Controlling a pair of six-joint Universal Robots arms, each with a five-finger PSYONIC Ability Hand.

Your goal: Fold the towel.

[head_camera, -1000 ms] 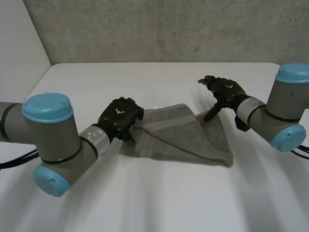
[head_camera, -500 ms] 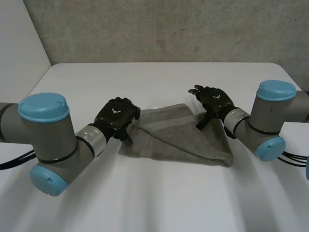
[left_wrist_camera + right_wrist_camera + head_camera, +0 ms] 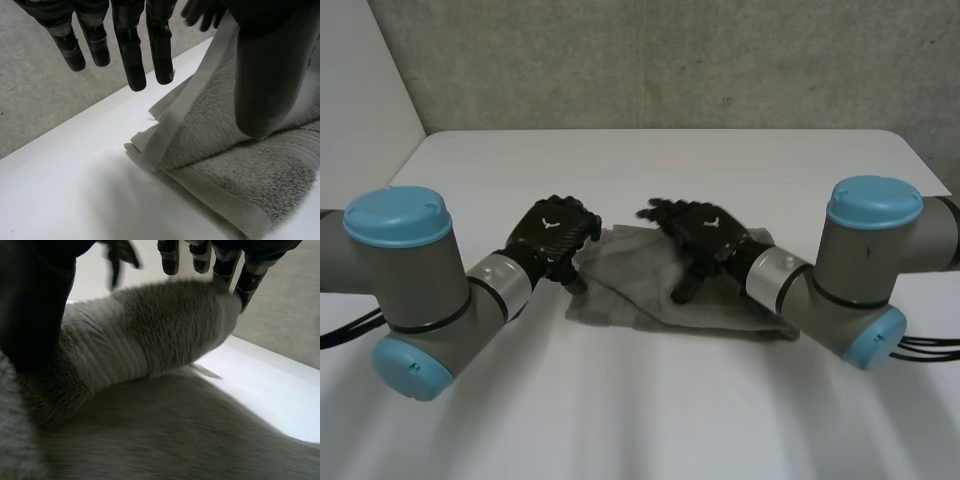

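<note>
One white table point(image 3: 650, 160) stands before a grey wall, with two grey arms reaching in from either side. A grey towel point(image 3: 640, 300) lies on the table's middle between them, its near edge where it was a second ago.

The right arm has swung inward. Its right hand point(image 3: 705, 232), which a second ago was at the towel's far right corner, is now over the middle of the cloth and close to the left hand point(image 3: 555, 238). The corner has stayed in place.

In the right wrist view a raised fold point(image 3: 150, 335) of towel lies between the thumb point(image 3: 35, 305) and the straight fingertips point(image 3: 247, 282).

The left hand has hardly moved from the towel's far left corner. Its thumb point(image 3: 260, 90) is over the cloth, and a hem band point(image 3: 185, 105) rises beside the thumb toward the palm. Its fingers point(image 3: 131, 55) hang straight and slightly spread, tips clear of the towel.
</note>
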